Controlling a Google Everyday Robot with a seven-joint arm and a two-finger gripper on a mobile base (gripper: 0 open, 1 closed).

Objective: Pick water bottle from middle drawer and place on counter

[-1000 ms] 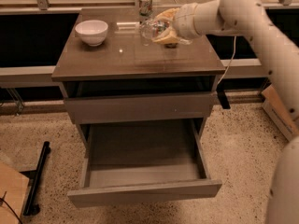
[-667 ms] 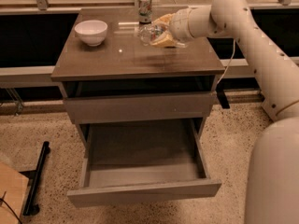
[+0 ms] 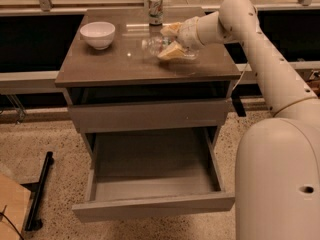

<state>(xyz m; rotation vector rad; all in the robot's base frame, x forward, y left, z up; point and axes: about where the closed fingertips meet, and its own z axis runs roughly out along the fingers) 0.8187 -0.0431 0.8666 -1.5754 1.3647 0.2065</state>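
The water bottle point(image 3: 151, 45), clear plastic, lies on its side just at the counter point(image 3: 115, 61) surface, right of centre. My gripper point(image 3: 166, 43) reaches in from the right, and its pale fingers point(image 3: 172, 51) are opening to release the bottle. The middle drawer point(image 3: 150, 171) is pulled out below and its tray is bare.
A white bowl point(image 3: 97, 34) sits at the counter's left rear. A soda can point(image 3: 156, 8) stands at the back edge, just behind the bottle. The upper drawer front point(image 3: 150, 115) is closed. A black bar point(image 3: 39, 191) lies on the floor at left. My arm and base fill the right side.
My gripper has lowered the water bottle towards the counter surface. The camera view has not shifted.
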